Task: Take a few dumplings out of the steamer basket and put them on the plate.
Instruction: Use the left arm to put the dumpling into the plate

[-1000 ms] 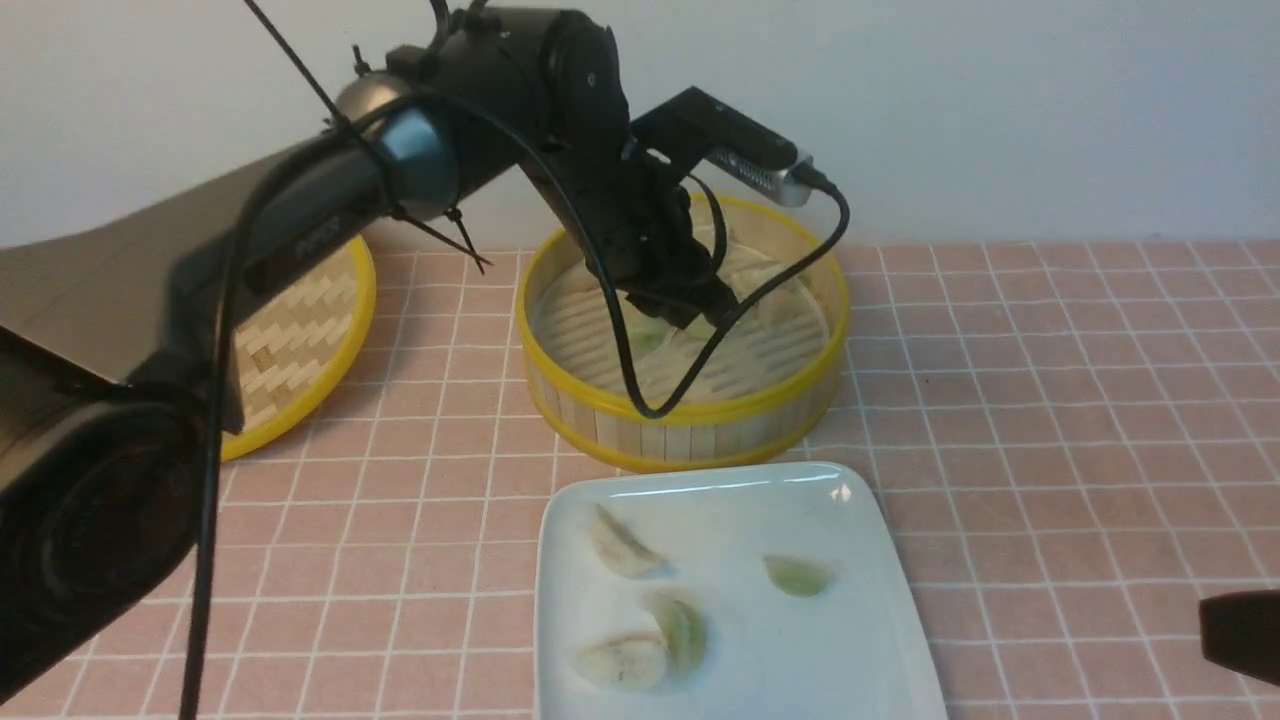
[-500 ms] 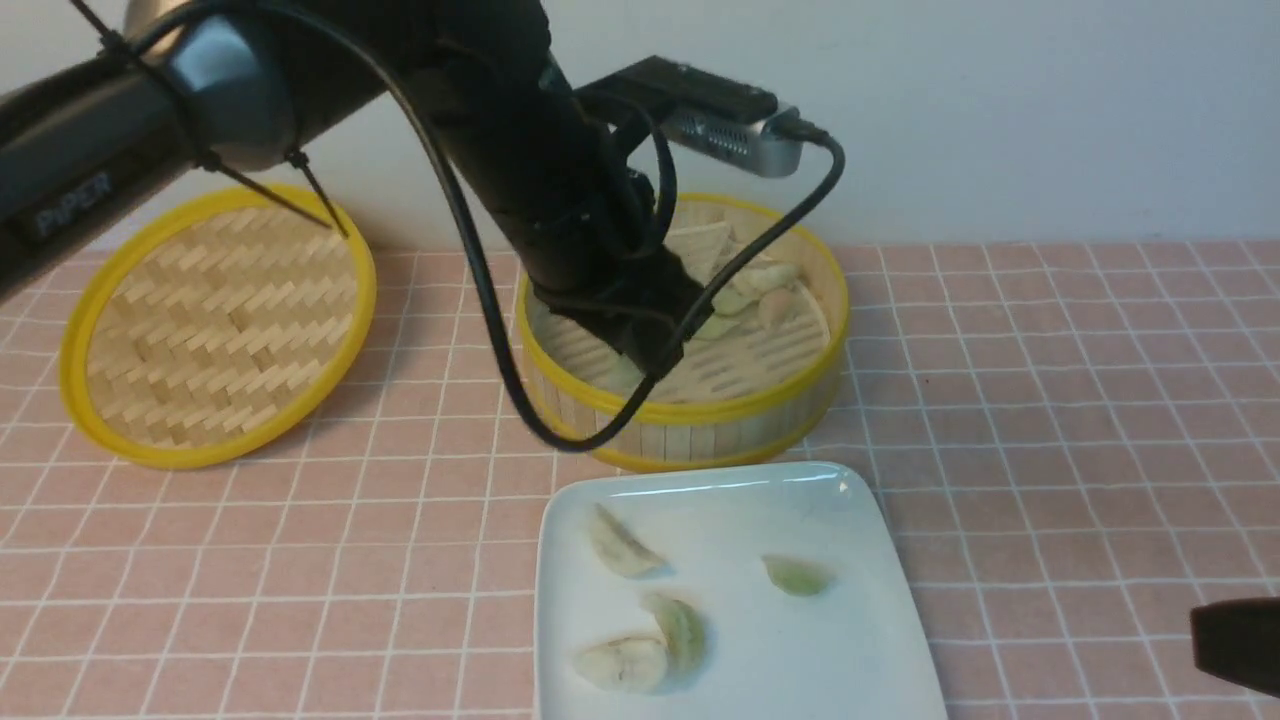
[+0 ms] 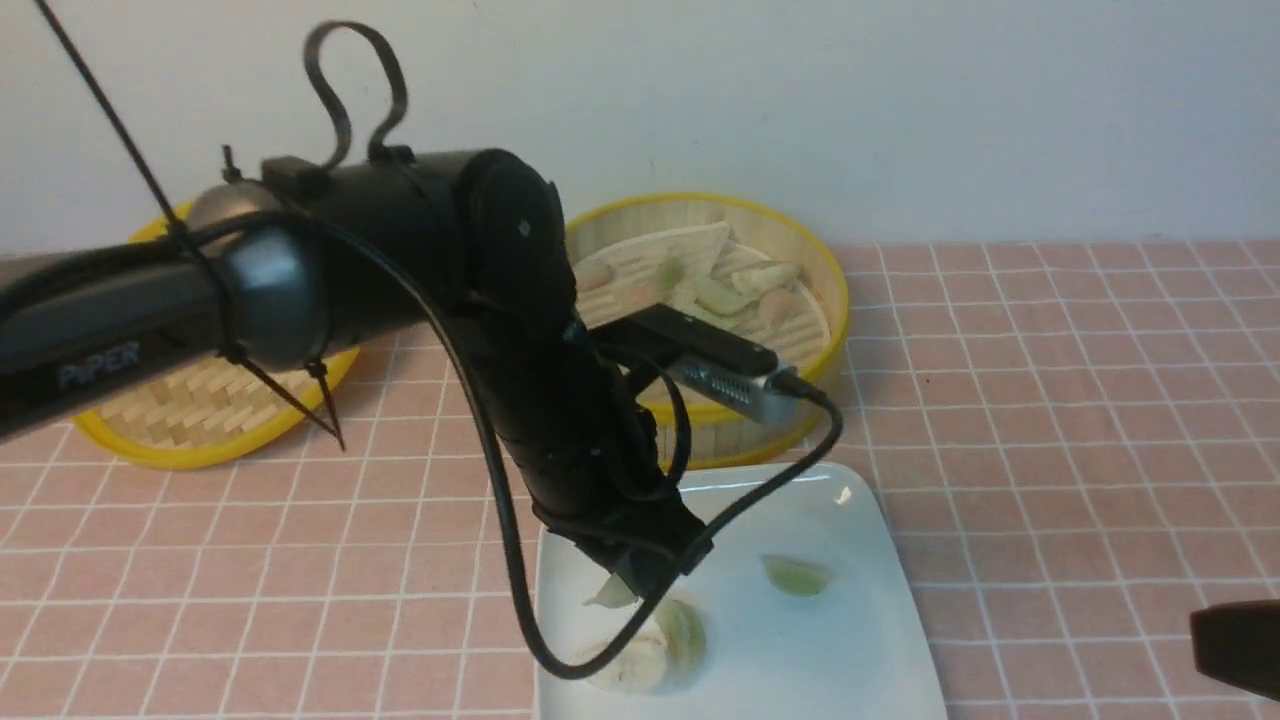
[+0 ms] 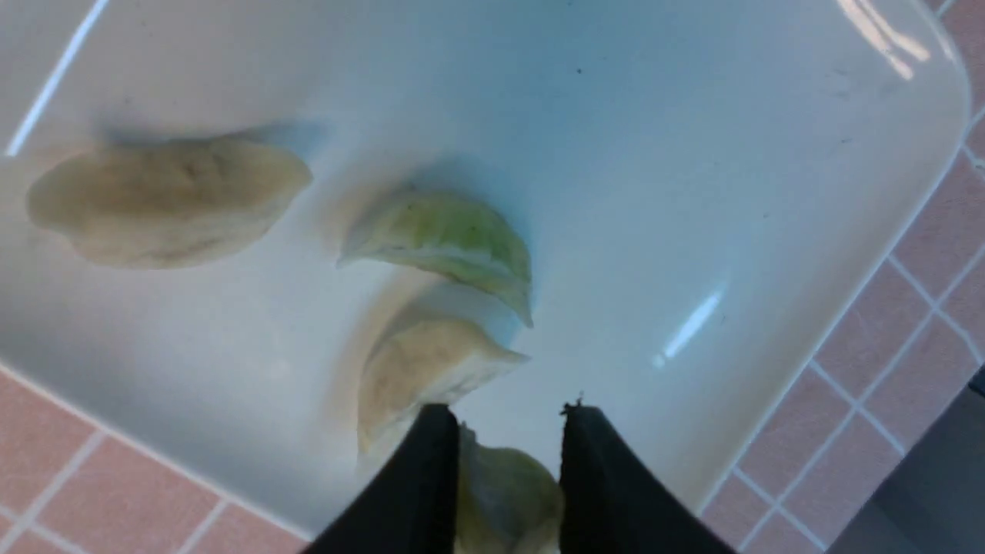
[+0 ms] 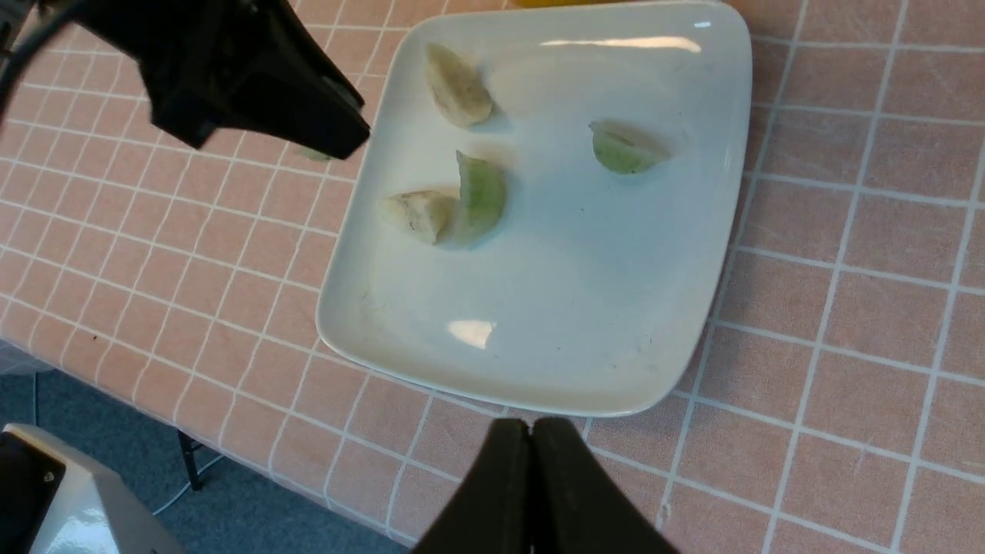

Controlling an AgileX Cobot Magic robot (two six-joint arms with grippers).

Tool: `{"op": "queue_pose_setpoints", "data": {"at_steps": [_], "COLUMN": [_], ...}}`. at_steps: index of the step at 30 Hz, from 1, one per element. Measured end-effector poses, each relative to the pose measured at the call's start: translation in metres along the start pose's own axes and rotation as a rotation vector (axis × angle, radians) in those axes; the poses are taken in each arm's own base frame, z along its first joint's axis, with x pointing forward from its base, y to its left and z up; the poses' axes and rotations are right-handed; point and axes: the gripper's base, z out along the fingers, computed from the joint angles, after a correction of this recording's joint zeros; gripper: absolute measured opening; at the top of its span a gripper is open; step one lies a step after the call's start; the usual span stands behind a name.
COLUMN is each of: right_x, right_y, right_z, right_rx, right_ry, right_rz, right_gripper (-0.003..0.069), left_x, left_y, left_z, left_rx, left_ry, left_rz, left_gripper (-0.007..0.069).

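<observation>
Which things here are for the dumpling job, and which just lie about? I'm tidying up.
For the job:
- steamer basket
- white plate
- pale green dumpling in the left gripper
- dumplings in the basket and on the plate

Just lying about:
- flat woven yellow-rimmed lid
</observation>
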Motion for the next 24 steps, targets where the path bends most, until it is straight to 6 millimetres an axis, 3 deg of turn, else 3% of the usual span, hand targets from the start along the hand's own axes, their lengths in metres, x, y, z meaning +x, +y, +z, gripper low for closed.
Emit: {"op": "queue_pose_setpoints", "data": {"at_steps": [4, 7, 12, 15, 18, 19, 20, 21, 24], "right_x": [-0.001, -0.002, -0.007, -0.014, -0.027, -0.036, -0.053, -0.061, -0.090], "right_y": [0.000, 0.000, -0.001, -0.002, -0.003, -0.003, -0.007, -0.007, -0.011], "right_z": [0.000, 0.000, 0.000, 0.000, 0.002, 0.005, 0.013, 0.015, 0.035], "right_rx": [0.002, 0.004, 0.014, 0.023, 0.025, 0.022, 0.020, 0.018, 0.015], "right_ry": [-0.006, -0.024, -0.077, -0.116, -0.117, -0.105, -0.071, -0.063, -0.004], "right_rz": [-0.001, -0.002, -0.006, -0.032, -0.046, -0.045, -0.045, -0.052, -0.082], "right_gripper": [-0.0015, -0.0015, -0.0015, -0.0015, -0.0015, -0.0015, -0.0015, -0.0013, -0.0013], "left_x": [-0.010, -0.021, -0.028, -0.031, -0.033, -0.034, -0.033, -0.031, -0.016], "left_y": [0.002, 0.004, 0.005, 0.002, 0.000, -0.001, -0.001, -0.001, -0.006], "left_z": [0.026, 0.038, 0.043, 0.035, 0.019, 0.008, -0.018, -0.029, -0.085], "left_rx": [-0.018, -0.056, -0.066, -0.051, -0.049, -0.053, -0.071, -0.078, -0.112], "left_ry": [-0.033, -0.124, -0.178, -0.155, -0.145, -0.151, -0.193, -0.213, -0.332], "left_rz": [0.027, 0.080, 0.095, 0.083, 0.052, 0.033, 0.005, -0.009, -0.020], "left_gripper": [0.0179, 0.0262, 0.0440, 0.0469, 0.0428, 0.0383, 0.0265, 0.0218, 0.0043]}}
